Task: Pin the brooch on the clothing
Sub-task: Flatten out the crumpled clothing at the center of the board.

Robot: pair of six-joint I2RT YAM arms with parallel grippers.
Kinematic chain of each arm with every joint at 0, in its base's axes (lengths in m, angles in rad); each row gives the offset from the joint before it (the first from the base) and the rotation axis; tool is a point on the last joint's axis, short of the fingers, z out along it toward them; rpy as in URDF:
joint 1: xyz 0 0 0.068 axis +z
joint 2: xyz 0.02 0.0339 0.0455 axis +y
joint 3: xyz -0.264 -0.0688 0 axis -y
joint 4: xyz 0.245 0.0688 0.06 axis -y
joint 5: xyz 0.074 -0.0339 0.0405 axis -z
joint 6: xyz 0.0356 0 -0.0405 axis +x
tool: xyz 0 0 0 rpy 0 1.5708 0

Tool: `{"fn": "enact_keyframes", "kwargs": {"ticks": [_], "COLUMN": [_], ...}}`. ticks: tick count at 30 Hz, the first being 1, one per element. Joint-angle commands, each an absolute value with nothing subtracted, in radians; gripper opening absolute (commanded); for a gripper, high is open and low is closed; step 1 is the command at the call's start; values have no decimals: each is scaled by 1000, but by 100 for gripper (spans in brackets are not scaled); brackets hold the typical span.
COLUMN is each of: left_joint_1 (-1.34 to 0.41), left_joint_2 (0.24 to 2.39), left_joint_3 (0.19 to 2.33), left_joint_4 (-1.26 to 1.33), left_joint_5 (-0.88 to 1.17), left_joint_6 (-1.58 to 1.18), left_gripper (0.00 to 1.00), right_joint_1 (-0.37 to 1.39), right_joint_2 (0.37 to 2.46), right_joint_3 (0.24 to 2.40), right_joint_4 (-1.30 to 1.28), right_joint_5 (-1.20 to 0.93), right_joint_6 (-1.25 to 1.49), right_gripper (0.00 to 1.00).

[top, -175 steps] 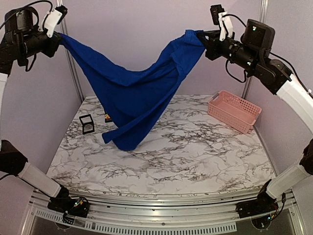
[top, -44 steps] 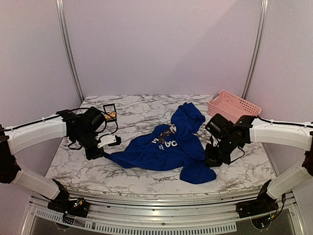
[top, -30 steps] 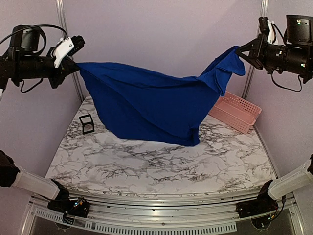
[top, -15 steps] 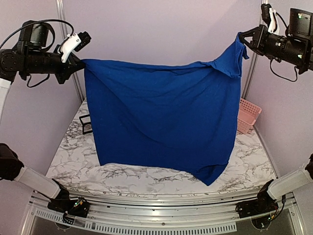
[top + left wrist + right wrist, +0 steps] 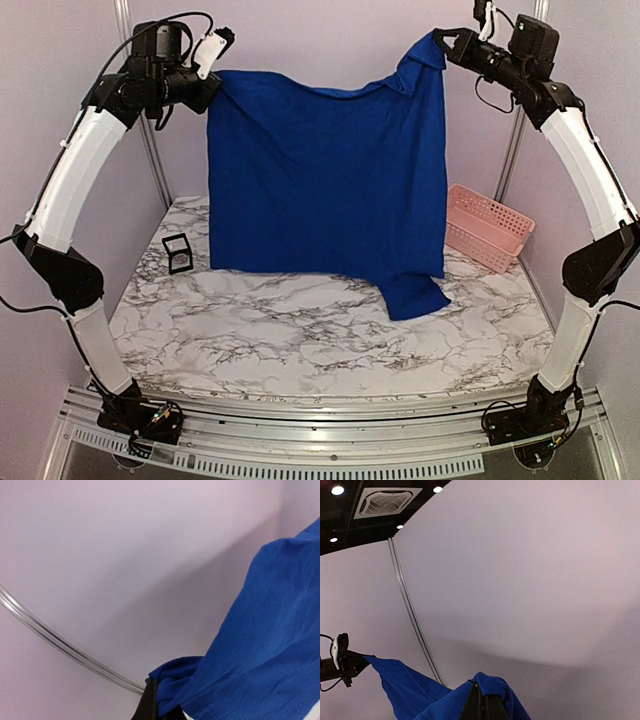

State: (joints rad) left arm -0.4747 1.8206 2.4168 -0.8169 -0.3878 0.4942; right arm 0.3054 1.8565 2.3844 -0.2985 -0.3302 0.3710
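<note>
The blue T-shirt (image 5: 325, 180) hangs spread between both arms, high above the table, its plain blue side facing the top camera; the panda print does not show. Its lower right corner (image 5: 415, 295) droops above the marble. My left gripper (image 5: 213, 85) is shut on the shirt's upper left corner, seen as bunched blue cloth in the left wrist view (image 5: 172, 682). My right gripper (image 5: 437, 42) is shut on the upper right corner, which also shows in the right wrist view (image 5: 490, 685). The brooch is hidden from every view.
A small black square box (image 5: 177, 252) lies on the marble table (image 5: 300, 330) at the left, beside the shirt's edge. A pink slotted basket (image 5: 487, 225) stands at the back right. Lilac walls close the sides and back.
Both arms have drawn closer together and further back, still holding the shirt high. The shirt now hangs narrower and straighter, its hem lifted so more of the table's front shows.
</note>
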Motion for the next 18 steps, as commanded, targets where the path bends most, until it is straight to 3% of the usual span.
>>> {"fn": "enact_keyframes", "kwargs": {"ticks": [1,5,8,18], "left_joint_1": [-462,-462,-462,-477], "left_joint_2": [1809,1813,1791,1591], "left_joint_3": [2545,2494,2362,1556], "left_joint_4": [-669,-634,-642,-699], "left_joint_5": [-491,-525,-508,-323], "left_joint_6": [550,640,669,692], "left_gripper": [2,3,2,0], "right_joint_1": [284,279,279,314], "right_joint_2": [1787,1759,1713,1337], "right_joint_3": [2457,2439,2310,1336], "right_joint_4": [80,61,-54,-290], "right_joint_5": [-321,-290,-290,-423], "right_joint_6": [360,302,255,394], "right_gripper": [0,0,0,0]}}
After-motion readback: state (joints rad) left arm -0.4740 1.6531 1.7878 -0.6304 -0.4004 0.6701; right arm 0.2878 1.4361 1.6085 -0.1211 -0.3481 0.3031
